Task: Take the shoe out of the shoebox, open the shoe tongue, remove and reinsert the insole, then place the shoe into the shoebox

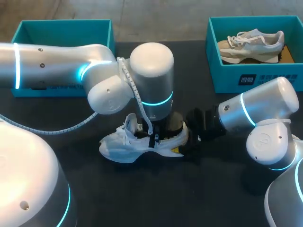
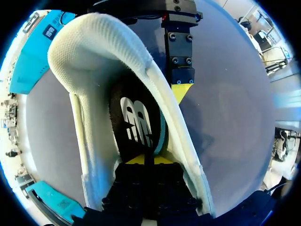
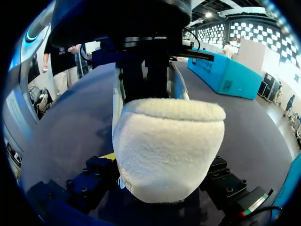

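Evidently the shoe (image 1: 137, 146) is out of its box and rests on the dark surface (image 1: 142, 198), so the insole work can be done in the open. The right gripper (image 1: 183, 138) sits slanted at the shoe's heel. The right wrist view shows the fuzzy heel cup wedged between its jaws, which look clenched on it from both sides. That hold most likely pins the shoe so it cannot slide or tip.

The left gripper (image 2: 146, 160) hangs straight down over the shoe's mouth and is down inside it, at the dark insole (image 2: 134, 120), which lies in the shoe's bed. Whether those jaws pinch the insole or merely press on it cannot be told. An approach from above suits the opening, since the collar walls rise on either side. By this, the step in hand is the insole one, either lifting it out or seating it again.

Well beyond the shoe's toe stands the toe-side box (image 1: 66, 21), the likely home for the shoe. Well beyond the shoe's heel, the heel-side box (image 1: 227, 78) already holds a second shoe (image 1: 253, 45).
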Robot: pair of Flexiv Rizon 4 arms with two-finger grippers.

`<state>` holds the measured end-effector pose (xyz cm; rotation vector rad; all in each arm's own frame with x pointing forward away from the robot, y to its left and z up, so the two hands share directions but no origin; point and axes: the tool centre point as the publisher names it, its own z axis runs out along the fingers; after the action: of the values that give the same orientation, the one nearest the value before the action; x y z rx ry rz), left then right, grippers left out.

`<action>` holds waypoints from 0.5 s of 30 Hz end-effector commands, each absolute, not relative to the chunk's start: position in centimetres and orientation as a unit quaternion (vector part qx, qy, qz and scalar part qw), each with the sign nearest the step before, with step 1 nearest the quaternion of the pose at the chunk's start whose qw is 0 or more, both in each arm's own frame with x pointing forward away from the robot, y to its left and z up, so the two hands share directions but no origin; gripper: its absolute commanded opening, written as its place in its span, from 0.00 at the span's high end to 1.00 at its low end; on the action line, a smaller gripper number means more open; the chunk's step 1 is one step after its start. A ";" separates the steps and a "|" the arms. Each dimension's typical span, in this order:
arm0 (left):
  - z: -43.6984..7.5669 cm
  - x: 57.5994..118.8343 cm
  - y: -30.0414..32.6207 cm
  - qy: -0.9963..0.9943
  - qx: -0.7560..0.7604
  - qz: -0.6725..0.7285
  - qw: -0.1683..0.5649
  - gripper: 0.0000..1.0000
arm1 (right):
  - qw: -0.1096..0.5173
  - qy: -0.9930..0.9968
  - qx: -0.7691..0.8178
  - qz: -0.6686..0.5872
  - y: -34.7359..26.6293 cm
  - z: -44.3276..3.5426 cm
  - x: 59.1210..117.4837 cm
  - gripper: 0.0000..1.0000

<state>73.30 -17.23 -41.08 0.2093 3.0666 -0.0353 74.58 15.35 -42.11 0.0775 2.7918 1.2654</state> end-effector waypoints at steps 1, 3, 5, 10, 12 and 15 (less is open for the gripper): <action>-42.4 73.5 -16.4 0.997 0.063 -0.026 0.039 1.00 | 0.039 0.911 0.026 0.410 15.6 -42.6 74.6 1.00; -41.7 73.6 -16.2 0.997 0.060 -0.030 0.042 1.00 | 0.039 0.911 0.026 0.410 15.6 -42.6 74.6 1.00; -41.1 73.7 -16.1 0.997 0.054 -0.041 0.048 1.00 | 0.039 0.911 0.026 0.410 15.6 -42.6 74.6 1.00; -39.2 74.2 -16.0 0.996 0.044 -0.059 0.052 1.00 | 0.039 0.911 0.026 0.410 15.6 -42.6 74.6 1.00; -38.6 74.4 -16.0 0.996 0.041 -0.065 0.054 1.00 | 0.039 0.911 0.026 0.410 15.6 -42.6 74.6 1.00; -37.8 74.8 -16.0 0.995 0.033 -0.078 0.054 1.00 | 0.039 0.911 0.026 0.410 15.6 -42.6 74.6 1.00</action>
<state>74.54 -16.97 -38.80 0.0997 3.0235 -0.2069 74.57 15.32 -42.04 0.0776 2.7915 1.2654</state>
